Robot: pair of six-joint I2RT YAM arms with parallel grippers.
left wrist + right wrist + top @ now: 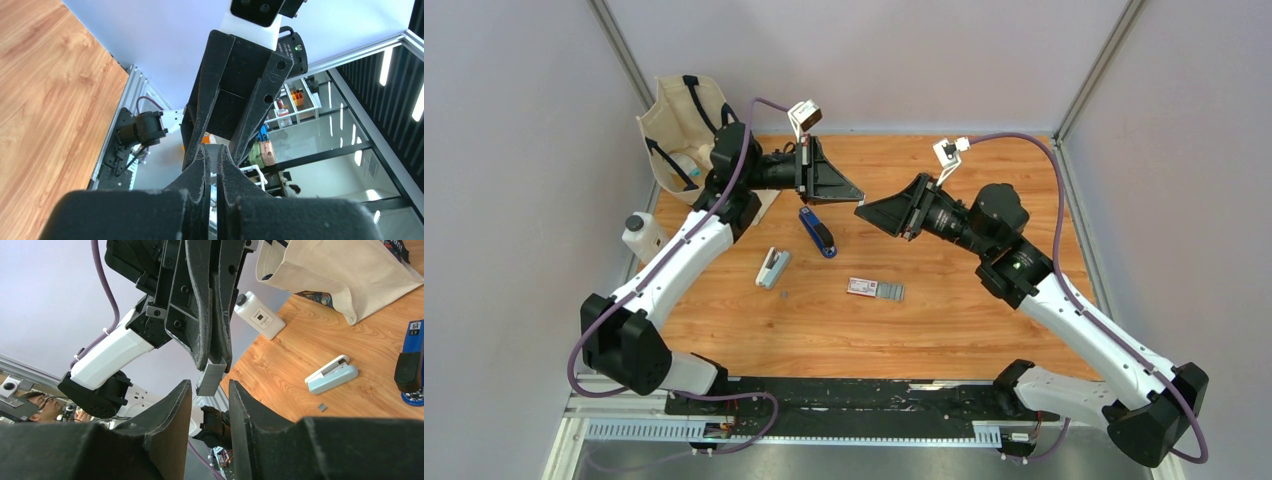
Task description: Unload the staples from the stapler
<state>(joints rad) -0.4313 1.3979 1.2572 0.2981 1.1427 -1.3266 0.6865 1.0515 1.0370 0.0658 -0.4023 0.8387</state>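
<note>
Mid-air at the centre of the overhead view, above the wooden table (984, 320), the left gripper (214, 362) is clamped on a short silvery staple strip (212, 377). The right gripper (209, 387), its jaws partly apart, straddles the strip's free end without touching it. If it closes off-centre, it would likely snap the strip or knock it loose.

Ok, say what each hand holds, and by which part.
Left hand pinches the staples by one end; right hand, open around the free end, holds nothing.
</note>
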